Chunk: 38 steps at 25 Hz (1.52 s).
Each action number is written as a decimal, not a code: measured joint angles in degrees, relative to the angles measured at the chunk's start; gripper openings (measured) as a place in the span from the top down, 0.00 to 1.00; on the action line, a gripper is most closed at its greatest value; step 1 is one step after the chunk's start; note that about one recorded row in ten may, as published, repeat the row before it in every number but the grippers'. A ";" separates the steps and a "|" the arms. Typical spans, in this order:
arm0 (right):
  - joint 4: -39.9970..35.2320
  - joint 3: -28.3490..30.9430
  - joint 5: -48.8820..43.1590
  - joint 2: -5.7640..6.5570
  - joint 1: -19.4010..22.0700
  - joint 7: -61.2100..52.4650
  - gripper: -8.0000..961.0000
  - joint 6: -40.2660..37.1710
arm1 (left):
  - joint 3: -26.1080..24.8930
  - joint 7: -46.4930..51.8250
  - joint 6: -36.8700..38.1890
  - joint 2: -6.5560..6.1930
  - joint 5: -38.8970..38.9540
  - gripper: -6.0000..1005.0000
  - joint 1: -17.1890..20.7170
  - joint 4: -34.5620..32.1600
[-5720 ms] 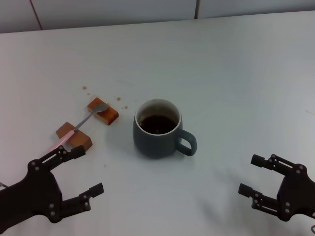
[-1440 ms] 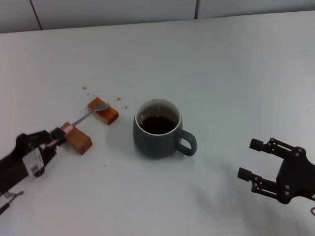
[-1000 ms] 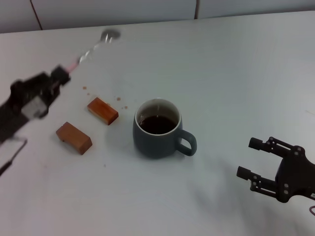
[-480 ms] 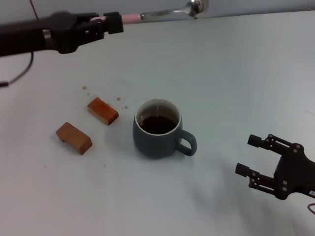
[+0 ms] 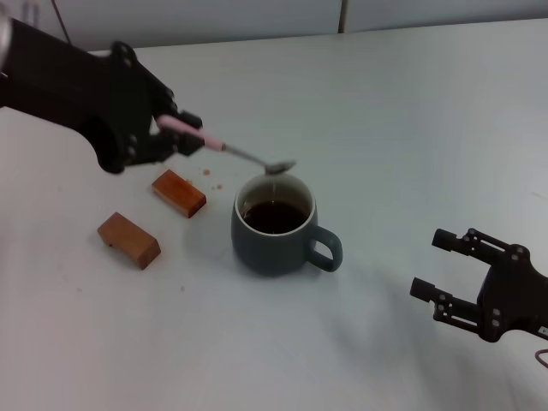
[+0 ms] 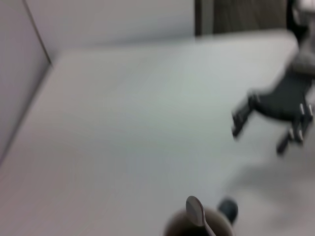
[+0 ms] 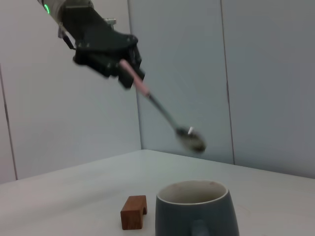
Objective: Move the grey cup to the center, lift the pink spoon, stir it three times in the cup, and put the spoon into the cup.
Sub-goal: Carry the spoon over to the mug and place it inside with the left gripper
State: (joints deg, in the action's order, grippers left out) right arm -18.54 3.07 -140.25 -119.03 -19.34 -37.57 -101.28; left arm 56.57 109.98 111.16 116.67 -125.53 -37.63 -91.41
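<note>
The grey cup [image 5: 276,226] stands near the table's middle, dark liquid inside, handle toward the right. It also shows in the right wrist view [image 7: 196,209] and at the edge of the left wrist view [image 6: 197,227]. My left gripper [image 5: 171,135] is shut on the pink spoon [image 5: 231,151] by its pink handle. The spoon slopes down, its silver bowl [image 5: 280,166] in the air just above the cup's far rim. The right wrist view shows the spoon [image 7: 165,114] above the cup. My right gripper [image 5: 445,272] is open and empty, low at the right.
Two brown rectangular blocks [image 5: 179,193] [image 5: 128,240] lie left of the cup, with small brown specks [image 5: 211,178] on the table near them. One block shows in the right wrist view [image 7: 134,212]. A wall runs along the table's far edge.
My left gripper took the spoon off the two blocks, swung it up high and far, then brought it down so its bowl is over the cup. The right gripper barely moved.
</note>
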 joint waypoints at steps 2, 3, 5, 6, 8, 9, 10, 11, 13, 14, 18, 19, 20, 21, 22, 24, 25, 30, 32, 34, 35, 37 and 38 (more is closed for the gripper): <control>0.00 0.00 0.03 0.01 0.01 -0.01 0.22 0.07 | 2.37 0.43 0.36 0.48 -2.48 0.85 -0.36 -1.88; 0.00 0.00 0.04 0.02 0.01 -0.02 0.22 0.11 | 4.94 0.77 0.53 0.95 -5.38 0.85 -0.81 -3.10; 0.00 0.00 0.05 0.03 0.00 -0.03 0.22 0.12 | 10.66 1.47 0.42 1.75 -10.09 0.85 -2.11 -3.68; 0.00 0.00 0.05 0.03 -0.02 -0.03 0.22 0.12 | 10.66 1.47 0.42 1.75 -10.09 0.85 -2.11 -3.68; 0.00 0.00 0.06 0.03 -0.04 -0.04 0.22 0.13 | 12.01 1.82 0.12 1.85 -10.73 0.85 -2.45 -3.61; 0.00 0.00 0.07 0.03 -0.04 -0.04 0.22 0.13 | 12.01 1.82 0.12 1.85 -10.73 0.85 -2.45 -3.61; 0.00 0.00 0.07 0.03 -0.05 -0.04 0.22 0.13 | 14.40 2.32 -0.72 1.97 -11.41 0.85 -2.92 -3.42; 0.00 0.00 0.07 0.03 -0.05 -0.05 0.22 0.13 | 14.40 2.32 -0.72 1.97 -11.41 0.85 -2.92 -3.42; 0.00 0.00 0.07 0.03 -0.07 -0.05 0.22 0.13 | 18.26 3.10 -2.80 2.09 -12.98 0.85 -3.29 -3.37; 0.00 0.00 0.07 0.03 -0.07 -0.05 0.22 0.13 | 19.57 3.36 -3.71 2.13 -13.32 0.85 -3.38 -3.40; 0.10 0.00 0.07 0.00 -0.14 -0.04 0.22 0.13 | 23.04 3.98 -5.76 2.25 -15.42 0.85 -4.31 -2.82; 0.10 0.00 0.07 0.00 -0.14 -0.04 0.22 0.13 | 23.98 4.08 -6.10 2.34 -16.27 0.85 -4.76 -2.31; 0.13 0.00 0.07 -0.01 -0.16 -0.05 0.22 0.13 | 23.98 4.08 -6.10 2.34 -16.27 0.85 -4.76 -2.31; 0.15 0.00 0.07 -0.02 -0.18 -0.05 0.22 0.13 | 25.81 4.40 -6.84 2.41 -17.72 0.85 -5.28 -1.25; 0.17 -0.01 0.07 -0.02 -0.18 -0.05 0.22 0.13 | 26.30 4.47 -7.08 2.41 -18.04 0.85 -5.39 -0.99; 0.18 -0.03 0.07 -0.04 -0.21 -0.05 0.22 0.13 | 27.90 4.58 -7.87 2.42 -18.89 0.85 -5.79 -0.20; 0.19 -0.03 0.07 -0.04 -0.23 -0.05 0.22 0.12 | 28.08 4.58 -7.98 2.42 -19.03 0.85 -5.86 -0.10; 0.43 -0.07 0.07 -0.06 -0.28 -0.05 0.22 0.07 | 29.14 4.78 -8.24 2.42 -19.89 0.84 -6.92 0.75; 0.49 -0.09 0.07 -0.06 -0.28 -0.05 0.22 0.07 | 29.46 5.16 -7.61 2.42 -20.04 0.84 -7.23 0.72; 0.54 -0.09 0.07 -0.06 -0.28 -0.05 0.22 0.08 | 29.87 5.63 -6.41 2.42 -19.67 0.84 -7.46 0.18; 0.54 -0.09 0.07 -0.06 -0.27 -0.05 0.22 0.08 | 29.90 5.65 -6.20 2.42 -19.37 0.84 -7.50 -0.06; 0.54 -0.09 0.07 -0.06 -0.26 -0.05 0.22 0.08 | 30.00 5.73 -6.05 2.42 -18.73 0.84 -7.72 -0.40; 0.54 -0.09 0.07 -0.06 -0.25 -0.05 0.22 0.09 | 30.16 5.75 -6.26 2.42 -18.31 0.84 -7.90 -0.42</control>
State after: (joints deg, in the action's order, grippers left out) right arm -18.00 2.99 -140.18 -119.09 -19.59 -37.62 -101.20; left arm 86.73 115.73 104.90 119.09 -143.84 -45.53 -91.82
